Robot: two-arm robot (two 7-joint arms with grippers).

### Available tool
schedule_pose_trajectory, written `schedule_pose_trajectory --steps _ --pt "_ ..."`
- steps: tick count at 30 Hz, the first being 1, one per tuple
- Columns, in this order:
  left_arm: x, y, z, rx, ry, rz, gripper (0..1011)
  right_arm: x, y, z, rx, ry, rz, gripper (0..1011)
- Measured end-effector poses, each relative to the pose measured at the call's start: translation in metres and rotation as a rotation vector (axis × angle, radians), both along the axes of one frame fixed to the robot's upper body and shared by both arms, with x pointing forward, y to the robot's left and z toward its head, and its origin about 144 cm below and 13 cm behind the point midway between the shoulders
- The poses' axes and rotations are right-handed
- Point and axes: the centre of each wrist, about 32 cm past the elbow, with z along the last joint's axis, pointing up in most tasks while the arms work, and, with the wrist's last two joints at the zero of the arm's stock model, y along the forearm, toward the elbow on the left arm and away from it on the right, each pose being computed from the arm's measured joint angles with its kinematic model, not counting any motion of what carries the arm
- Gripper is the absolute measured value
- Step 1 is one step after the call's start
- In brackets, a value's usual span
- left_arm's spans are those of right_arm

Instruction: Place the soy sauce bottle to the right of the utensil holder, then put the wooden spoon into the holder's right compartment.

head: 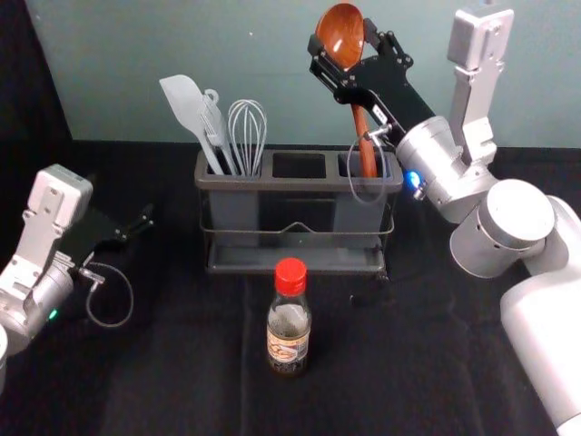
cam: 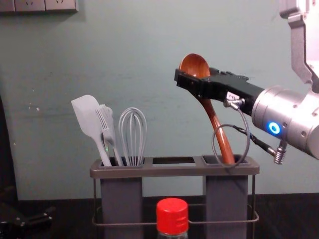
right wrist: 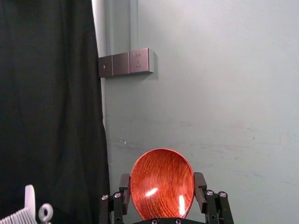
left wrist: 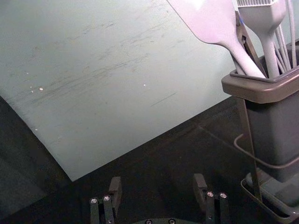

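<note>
Your right tool (head: 341, 40) grips the red-brown wooden spoon (head: 341, 25) by its bowl, handle inside the grey plastic utensil holder's (head: 272, 184) right compartment. The clear, red-capped soy sauce bottle (head: 289, 318) stands in front; your left tool (head: 136, 227) sits open at left.

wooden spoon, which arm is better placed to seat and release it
Right, most likely: the right hand grips the wooden spoon by its bowl, its handle down in the holder's right compartment. The left hand, empty, hangs beyond the holder's left side.
</note>
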Motion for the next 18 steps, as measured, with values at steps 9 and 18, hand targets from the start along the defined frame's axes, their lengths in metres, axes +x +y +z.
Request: schedule_pose_trajectory --steps 9,18 --pt "0.0 0.0 0.0 0.0 0.0 0.0 1005 -0.007 -0.004 -0.01 0.006 0.023 0.002 836" --pt "0.0 0.0 0.0 0.0 0.0 0.0 1005 -0.011 -0.008 -0.023 0.02 0.059 0.001 836"
